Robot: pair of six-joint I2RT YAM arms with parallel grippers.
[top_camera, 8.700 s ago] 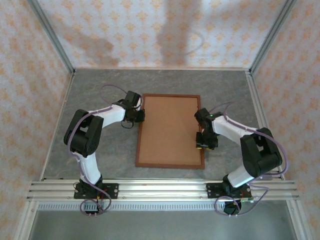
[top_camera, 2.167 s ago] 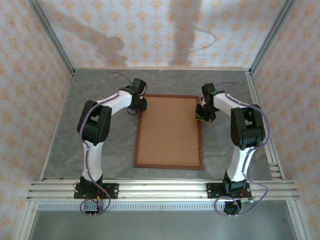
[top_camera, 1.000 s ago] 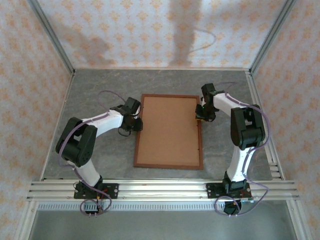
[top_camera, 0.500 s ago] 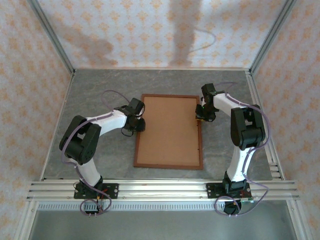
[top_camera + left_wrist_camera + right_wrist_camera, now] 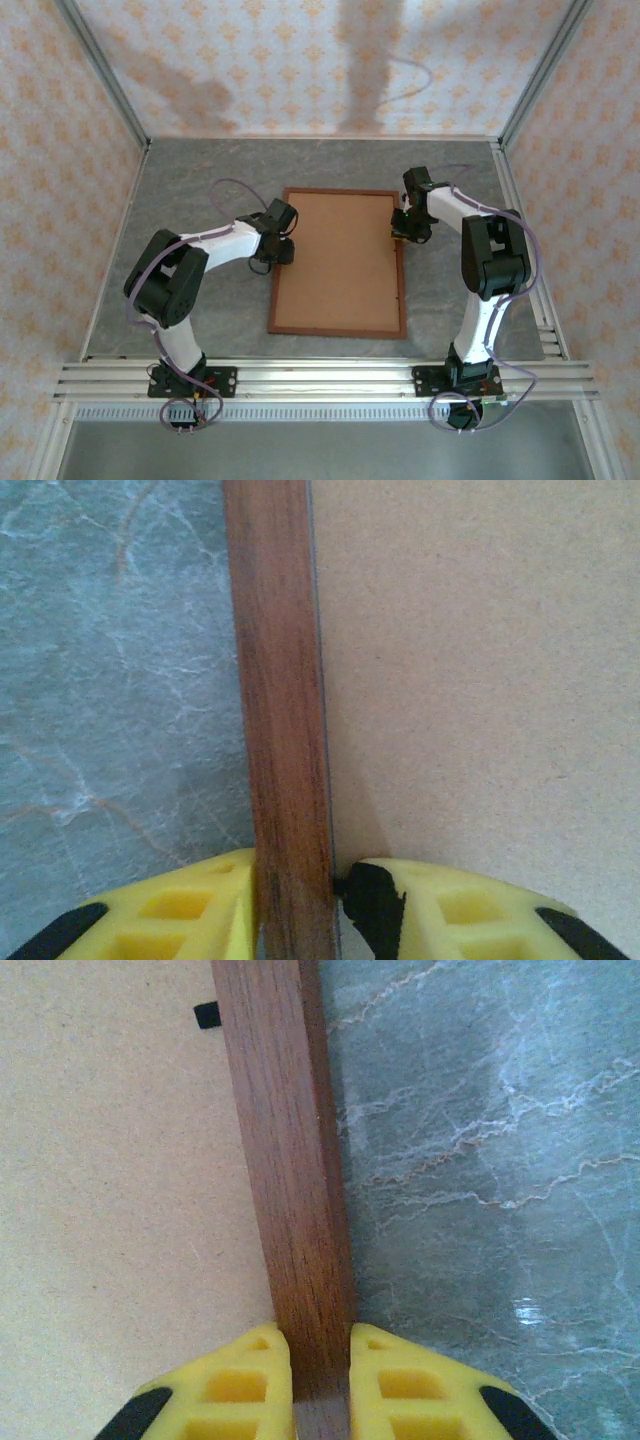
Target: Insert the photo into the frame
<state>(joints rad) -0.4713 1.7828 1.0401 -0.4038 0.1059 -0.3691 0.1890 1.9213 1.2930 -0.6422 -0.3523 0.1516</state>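
Observation:
The frame (image 5: 335,330) of reddish-brown wood lies flat mid-table, and a plain brown board (image 5: 340,260) fills its opening. The photo is hidden. My left gripper (image 5: 281,248) straddles the frame's left rail (image 5: 280,680). Its outer finger (image 5: 190,905) lies against the wood. The inner finger (image 5: 450,910) stands slightly off the rail, with a small black tab (image 5: 372,900) between them. My right gripper (image 5: 402,232) is shut on the right rail (image 5: 285,1110) near the far corner, both yellow fingers (image 5: 235,1385) pressed to the wood.
Grey marbled tabletop (image 5: 200,190) surrounds the frame, with metal posts and patterned walls at the sides. Another small black tab (image 5: 206,1015) sits on the board by the right rail. Both arm bases stand on the near rail (image 5: 320,378).
My left gripper has shifted a little along the frame's left rail, toward the near side. The right arm has moved toward the far corner and shut its gripper, and the frame has stayed put.

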